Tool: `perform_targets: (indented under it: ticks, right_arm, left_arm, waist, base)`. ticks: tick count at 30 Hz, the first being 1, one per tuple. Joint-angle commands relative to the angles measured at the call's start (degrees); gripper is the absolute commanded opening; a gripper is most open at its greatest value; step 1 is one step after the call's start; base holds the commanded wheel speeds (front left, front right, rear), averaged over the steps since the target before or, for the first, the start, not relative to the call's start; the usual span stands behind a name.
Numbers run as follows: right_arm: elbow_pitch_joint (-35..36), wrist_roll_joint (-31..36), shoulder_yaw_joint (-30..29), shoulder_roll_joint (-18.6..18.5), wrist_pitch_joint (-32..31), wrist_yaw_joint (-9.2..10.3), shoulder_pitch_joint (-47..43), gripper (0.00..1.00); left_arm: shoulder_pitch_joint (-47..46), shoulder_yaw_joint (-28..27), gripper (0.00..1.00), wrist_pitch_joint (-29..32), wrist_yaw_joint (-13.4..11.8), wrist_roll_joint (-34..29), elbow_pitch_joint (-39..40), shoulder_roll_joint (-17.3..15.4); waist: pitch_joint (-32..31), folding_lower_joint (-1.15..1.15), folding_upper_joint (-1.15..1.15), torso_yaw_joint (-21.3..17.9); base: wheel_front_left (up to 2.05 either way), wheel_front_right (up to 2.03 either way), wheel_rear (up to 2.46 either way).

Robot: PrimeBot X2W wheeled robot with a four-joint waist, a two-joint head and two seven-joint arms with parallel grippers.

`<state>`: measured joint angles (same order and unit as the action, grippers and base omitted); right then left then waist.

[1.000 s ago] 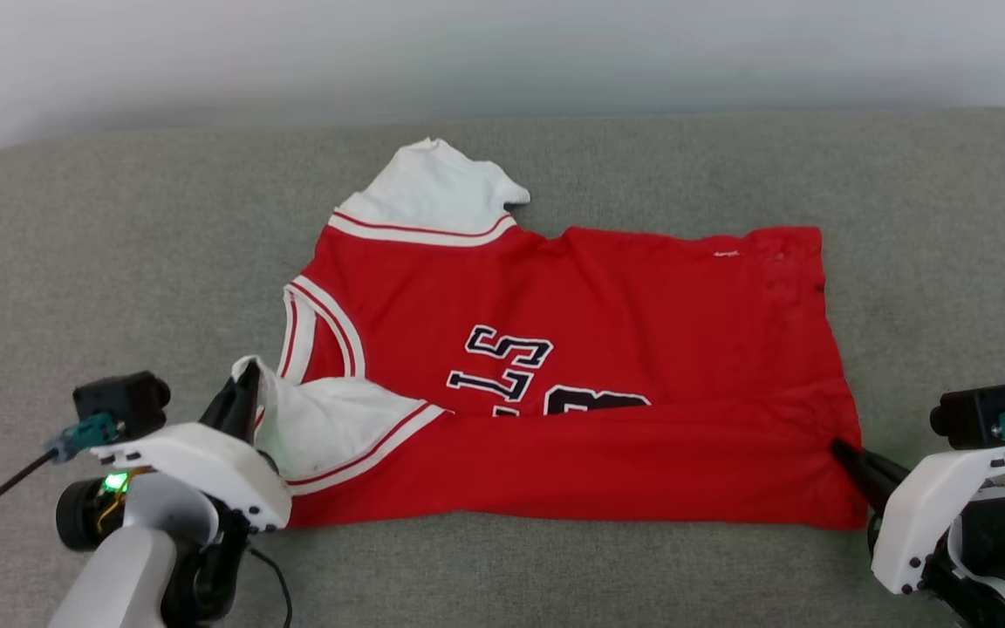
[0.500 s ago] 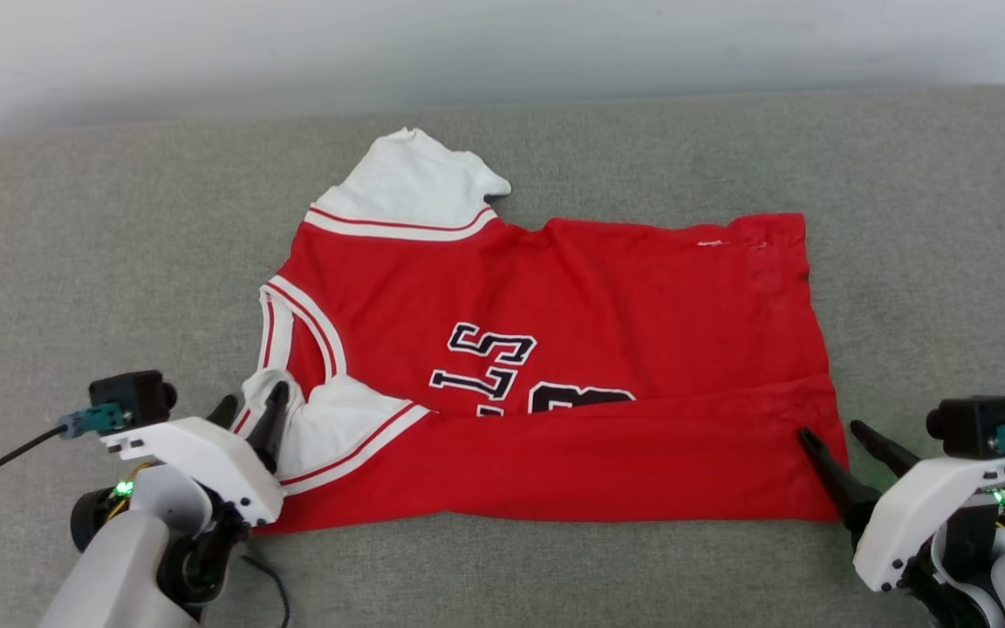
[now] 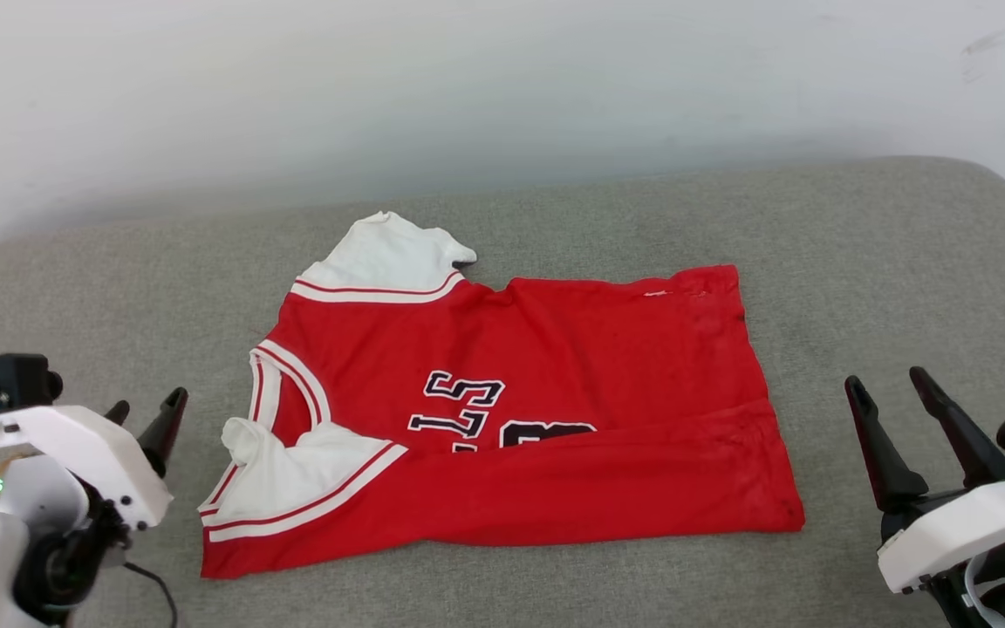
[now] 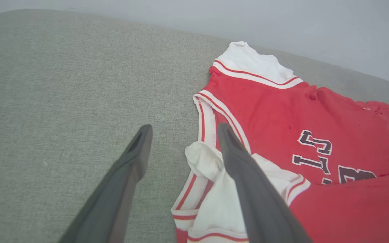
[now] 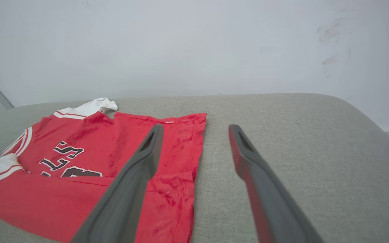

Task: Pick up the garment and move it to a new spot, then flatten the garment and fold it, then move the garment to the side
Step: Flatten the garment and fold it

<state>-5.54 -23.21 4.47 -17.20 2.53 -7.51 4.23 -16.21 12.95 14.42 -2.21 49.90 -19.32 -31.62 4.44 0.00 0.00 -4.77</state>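
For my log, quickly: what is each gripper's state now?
Left gripper: open, empty, beside the bright red jersey shirt.
Right gripper: open, empty.

This is a plain indoor room; whether it belongs to a home or a test space cannot be told. A wide grey woven-fabric cushion (image 3: 860, 262) with rounded corners, like a sofa seat or upholstered bed, stands against a bare white wall (image 3: 468, 87) with faint scuff marks (image 5: 329, 32).

Black letters (image 3: 459, 406) on garment (image 3: 607, 349): apparently "LS"; remainder folded under.
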Motion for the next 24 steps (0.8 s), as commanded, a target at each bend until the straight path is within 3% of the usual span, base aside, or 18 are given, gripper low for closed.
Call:
perform_targets:
  ticks: [1,6,12,16,22,23,24]
  right_arm:
    - [1.9,1.2,-0.9,0.9,-0.4,0.04,-1.2,1.0]
    - [7.8,3.8,-2.4,2.3,-2.3,0.03,-2.8,1.0]
    - [13.1,5.6,-2.6,3.3,-4.2,0.04,-2.6,1.0]
    - [15.0,5.8,-2.1,3.8,-4.4,0.04,-1.2,1.0]
    - [15.7,5.1,-2.3,4.5,-5.2,0.04,-0.8,1.0]
    - [15.4,5.0,-2.6,4.6,-5.4,0.04,-0.8,1.0]
    - [15.3,4.8,-2.8,4.5,-5.5,0.04,-0.8,1.0]
  left_arm:
    - [1.2,0.0,1.0,3.3,-0.3,0.9,2.5,-2.1]
    - [2.9,1.4,1.0,15.6,-0.3,3.2,9.7,-8.1]
    - [6.4,2.6,1.0,26.1,-3.6,6.1,13.6,-11.8]
    - [8.6,2.6,1.0,28.3,-5.4,8.1,13.1,-10.9]
    - [8.9,3.7,1.0,29.0,-5.2,10.0,10.2,-8.0]
    - [9.1,4.0,0.93,29.2,-5.0,10.6,9.6,-7.0]
    - [9.2,4.4,0.45,29.4,-4.7,10.9,9.2,-6.3]
  waist:
    - [-0.4,0.0,0.0,-0.2]
    - [0.3,0.0,0.0,-0.8]
    - [3.4,0.0,0.0,-2.5]
    - [6.0,0.0,0.0,-3.9]
    - [8.9,0.0,0.0,-5.0]
    - [9.0,0.0,0.0,-5.1]
    - [9.1,0.0,0.0,-5.1]
  base:
    - [0.0,0.0,0.0]
    - [0.0,0.0,0.0]
    - [0.0,0.0,0.0]
    - [0.0,0.0,0.0]
    - [0.0,0.0,0.0]
    - [0.0,0.0,0.0]
    - [0.0,0.0,0.0]
